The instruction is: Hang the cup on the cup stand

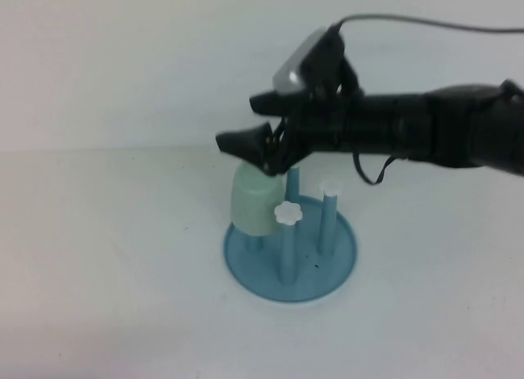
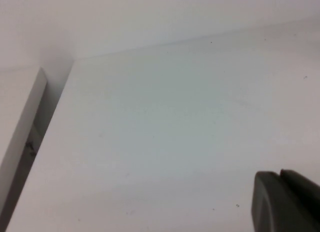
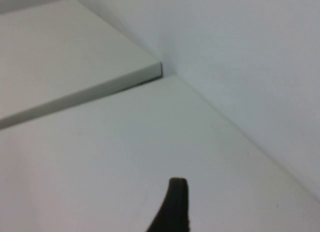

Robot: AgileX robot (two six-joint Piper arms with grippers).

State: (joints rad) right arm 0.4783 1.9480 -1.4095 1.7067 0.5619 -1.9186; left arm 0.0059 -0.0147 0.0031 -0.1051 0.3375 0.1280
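The small pale mint-green plastic cup [image 1: 255,201] sat upside down over one upright peg of the round light-blue plastic cup stand [image 1: 291,252], on the stand's left rear side, its long axis vertical and its rounded base uppermost. Directly above it, and a little toward the rear, hovered the right end effector [image 1: 250,122], reaching in from the right with its black fingers spread wide, one ending just over the cup's top and the other higher up. Nothing was between them; whether the lower finger touched the cup could not be told from the high view. The cup therefore lay straight below the open fingers, so the hanging looked done, and any withdrawal would probably need to go up or back to the right, away from the cup.

Three other blue pegs stood close by, at least two showing white flower-shaped caps [image 1: 287,213]; the rear peg rose just right of the cup, under the arm, and could be snagged by a low retreat. The white worktop [image 1: 98,256] around the stand was otherwise bare.

The left end effector [image 2: 285,202] was far from the stand, out of the high view, its fingers closed on nothing above plain worktop.
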